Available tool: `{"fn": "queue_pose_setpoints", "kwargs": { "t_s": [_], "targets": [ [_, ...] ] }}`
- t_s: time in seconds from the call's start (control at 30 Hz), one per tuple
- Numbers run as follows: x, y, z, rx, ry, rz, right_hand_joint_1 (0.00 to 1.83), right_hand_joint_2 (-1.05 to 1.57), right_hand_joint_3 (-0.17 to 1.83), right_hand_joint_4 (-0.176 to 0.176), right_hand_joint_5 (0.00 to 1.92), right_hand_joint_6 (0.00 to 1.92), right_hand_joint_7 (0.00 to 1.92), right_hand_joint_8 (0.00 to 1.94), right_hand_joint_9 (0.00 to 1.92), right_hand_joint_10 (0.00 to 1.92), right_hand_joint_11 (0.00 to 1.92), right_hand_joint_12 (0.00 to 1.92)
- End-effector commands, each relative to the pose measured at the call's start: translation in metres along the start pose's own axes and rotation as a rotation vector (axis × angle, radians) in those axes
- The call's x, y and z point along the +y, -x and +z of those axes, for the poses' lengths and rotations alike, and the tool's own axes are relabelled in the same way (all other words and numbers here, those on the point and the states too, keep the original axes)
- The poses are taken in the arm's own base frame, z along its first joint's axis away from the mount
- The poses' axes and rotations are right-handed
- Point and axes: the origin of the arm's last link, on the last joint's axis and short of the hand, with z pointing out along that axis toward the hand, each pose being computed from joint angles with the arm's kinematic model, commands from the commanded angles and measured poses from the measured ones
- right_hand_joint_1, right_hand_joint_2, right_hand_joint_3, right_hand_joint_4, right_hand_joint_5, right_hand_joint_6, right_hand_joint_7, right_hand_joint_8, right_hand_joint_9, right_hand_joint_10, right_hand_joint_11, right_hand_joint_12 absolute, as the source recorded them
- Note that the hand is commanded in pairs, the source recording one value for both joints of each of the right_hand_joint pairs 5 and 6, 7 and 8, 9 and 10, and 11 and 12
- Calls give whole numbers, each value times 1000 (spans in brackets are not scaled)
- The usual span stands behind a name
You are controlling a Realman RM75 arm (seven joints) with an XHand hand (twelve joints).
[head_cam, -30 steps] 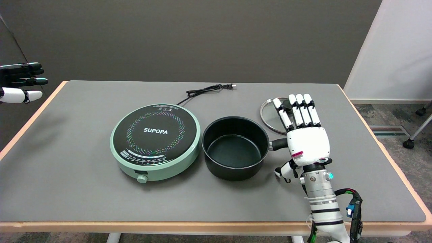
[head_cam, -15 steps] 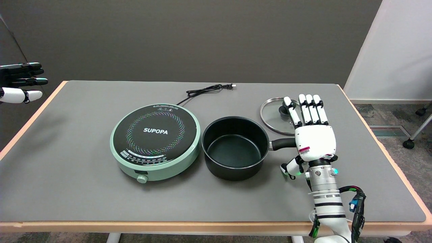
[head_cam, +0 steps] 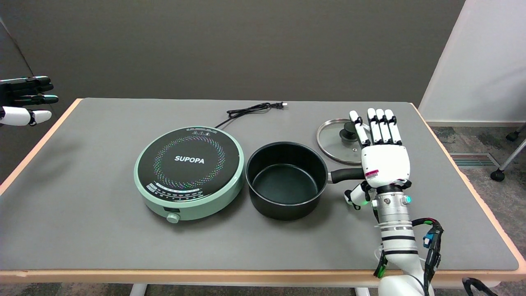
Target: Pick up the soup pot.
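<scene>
The black soup pot (head_cam: pixel 286 179) stands empty on the grey table, just right of the cooker. Its black handle (head_cam: pixel 344 175) sticks out to the right. My right hand (head_cam: pixel 383 158) hovers over the outer end of that handle, back of the hand up, fingers straight and pointing away toward the far side. The thumb hangs below the handle's line, apart from it. Nothing is held. The handle's tip is hidden under the palm.
A mint-green induction cooker (head_cam: pixel 189 170) sits left of the pot, its cord (head_cam: pixel 250 110) trailing to the far edge. A glass lid (head_cam: pixel 339 139) lies behind the handle, partly covered by my fingers. The idle left hand (head_cam: pixel 24 100) hangs at upper left.
My right hand has drifted to the right and slightly away from the pot body, uncovering more of the handle and the lid. Its fingers stay straight. The pot has not moved.
</scene>
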Motion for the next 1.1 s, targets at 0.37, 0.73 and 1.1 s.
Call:
{"fn": "queue_pose_setpoints", "kwargs": {
  "t_s": [0.37,0.73,1.1],
  "targets": [
    [-6,7,18,-46,-10,25,1099,-446,1576,176,512,512,512,512,512,512,512,512],
    [-11,13,14,-108,-30,51,1094,-412,1533,176,556,556,556,556,556,556,556,556],
    [-18,17,9,-134,-41,52,1100,-365,1368,176,661,661,661,661,661,661,661,661]
  ]
}}
